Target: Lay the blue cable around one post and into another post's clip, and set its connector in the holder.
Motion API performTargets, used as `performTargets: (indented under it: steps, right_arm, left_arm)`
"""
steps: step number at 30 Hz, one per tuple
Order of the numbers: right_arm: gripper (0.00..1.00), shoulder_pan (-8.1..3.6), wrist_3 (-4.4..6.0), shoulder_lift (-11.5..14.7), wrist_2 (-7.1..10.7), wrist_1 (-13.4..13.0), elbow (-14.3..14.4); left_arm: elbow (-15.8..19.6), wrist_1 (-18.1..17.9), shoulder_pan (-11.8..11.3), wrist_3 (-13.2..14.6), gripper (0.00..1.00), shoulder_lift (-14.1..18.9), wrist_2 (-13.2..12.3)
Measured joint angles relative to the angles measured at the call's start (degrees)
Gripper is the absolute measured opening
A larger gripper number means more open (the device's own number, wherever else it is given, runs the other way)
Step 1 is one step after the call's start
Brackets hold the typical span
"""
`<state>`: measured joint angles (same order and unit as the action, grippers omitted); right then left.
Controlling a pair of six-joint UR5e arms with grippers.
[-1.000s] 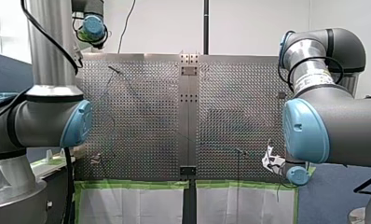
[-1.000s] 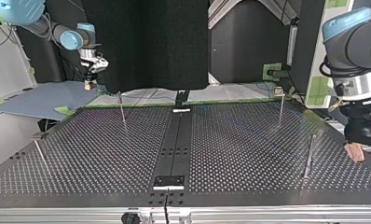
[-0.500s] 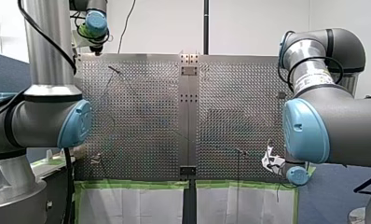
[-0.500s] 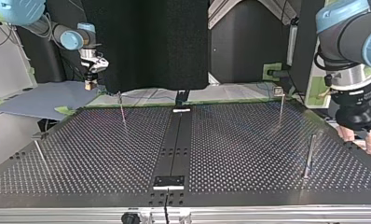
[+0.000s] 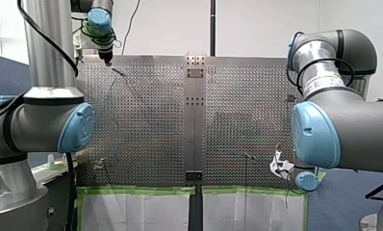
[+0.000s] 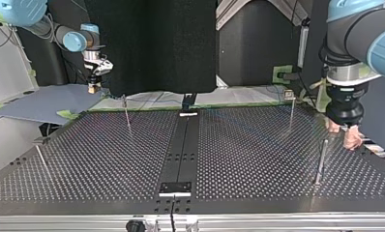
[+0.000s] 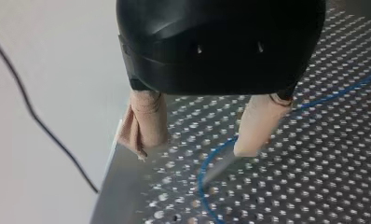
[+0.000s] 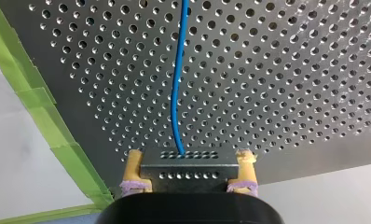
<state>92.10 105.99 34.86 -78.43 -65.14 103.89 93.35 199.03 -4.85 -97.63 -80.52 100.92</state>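
Left arm: our black left gripper hangs over the perforated metal table's edge, beige pads apart, empty | Right arm: our right gripper is clamped on the grey perforated connector block at the edge lined with green tape | thin blue cable runs from it across the table.

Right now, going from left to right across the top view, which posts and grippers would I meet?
Near-left post → my right gripper → far-left post → far-right post → near-right post → my left gripper.

Perforated metal table, green tape along its edge, white sheeting alongside.
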Motion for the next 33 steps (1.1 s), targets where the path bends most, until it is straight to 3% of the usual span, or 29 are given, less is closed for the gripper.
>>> performTargets:
  steps: [6,12,24,33]
  right_arm:
    - [0.04,0.04,-0.05,0.0,0.0,0.0,-0.01]
    - [0.04,0.05,-0.1,0.0,0.02,0.0,0.01]
    - [0.04,0.02,-0.09,0.0,0.02,-0.07,0.01]
    - [0.04,0.05,-0.03,0.0,0.02,-0.1,-0.01]
  left_arm:
    - [-0.02,3.51,0.03,3.66,1.0,-0.01,0.31]
    - [-0.03,4.06,0.03,6.29,1.0,-0.02,0.31]
    - [-0.16,1.72,-0.29,4.67,1.0,0.04,-4.04]
    - [-0.28,1.61,-0.31,4.49,1.0,0.07,-4.65]
